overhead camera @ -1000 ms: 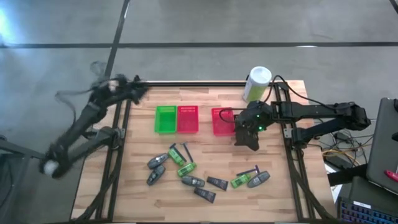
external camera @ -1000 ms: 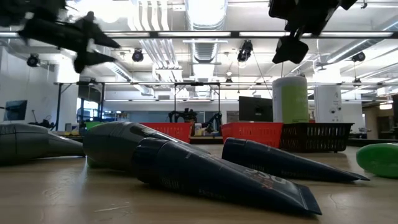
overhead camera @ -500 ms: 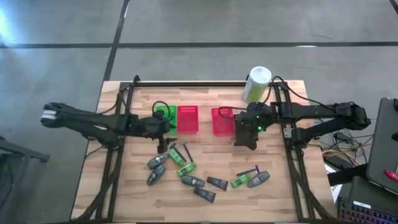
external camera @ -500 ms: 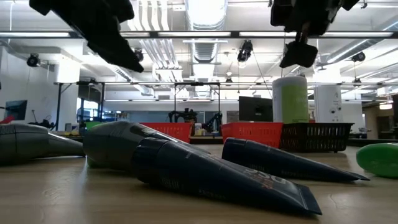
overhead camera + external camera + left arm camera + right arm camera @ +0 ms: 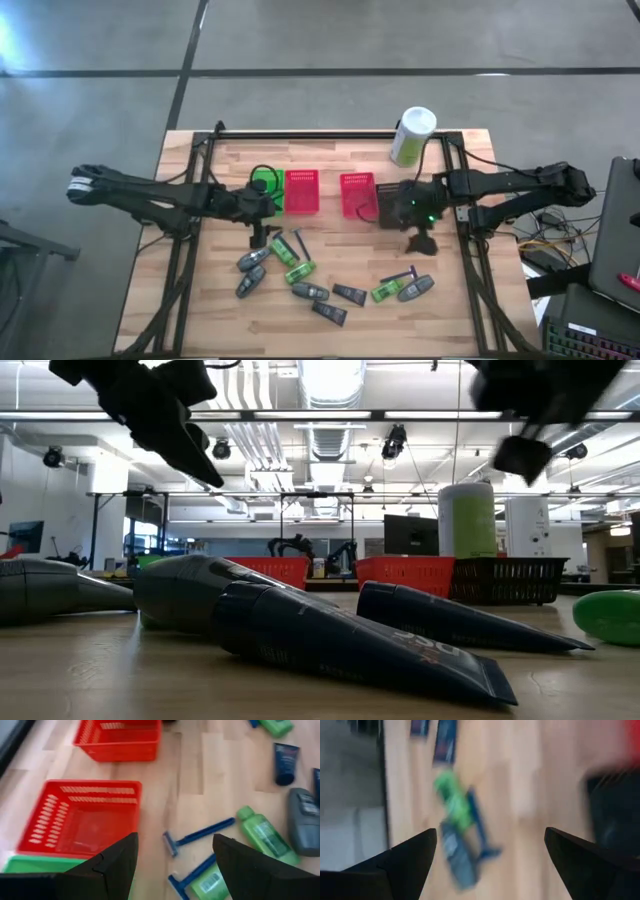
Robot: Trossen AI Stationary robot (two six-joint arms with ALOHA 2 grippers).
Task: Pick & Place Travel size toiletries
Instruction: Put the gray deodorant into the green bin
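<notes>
The toiletries lie loose on the wooden table's near half: grey bottles point(image 5: 253, 260) point(image 5: 415, 288), green bottles point(image 5: 284, 248) point(image 5: 385, 291), dark tubes point(image 5: 349, 294) and blue razors point(image 5: 400, 276). My left gripper point(image 5: 262, 234) hovers open above the left group; its wrist view shows two razors point(image 5: 197, 832) and a green bottle point(image 5: 262, 835) past its fingers point(image 5: 175, 840). My right gripper point(image 5: 421, 242) hangs open above the right group, over a green bottle point(image 5: 452, 802), razor point(image 5: 480, 830) and grey bottle point(image 5: 457, 857). Both grippers point(image 5: 170, 430) point(image 5: 525, 455) stay high above the table.
A row of baskets stands behind the toiletries: green point(image 5: 265, 190), red point(image 5: 301, 191), red point(image 5: 357, 194), and a dark one point(image 5: 505, 580) mostly under my right arm. A white-and-green canister point(image 5: 412, 135) stands at the far right. Bare wood lies along the near edge.
My left arm swung in from over the table's far left part and came to hover over the left group of toiletries. My right gripper moved from beside the baskets toward the right and near edges, over the right group. No toiletry has moved.
</notes>
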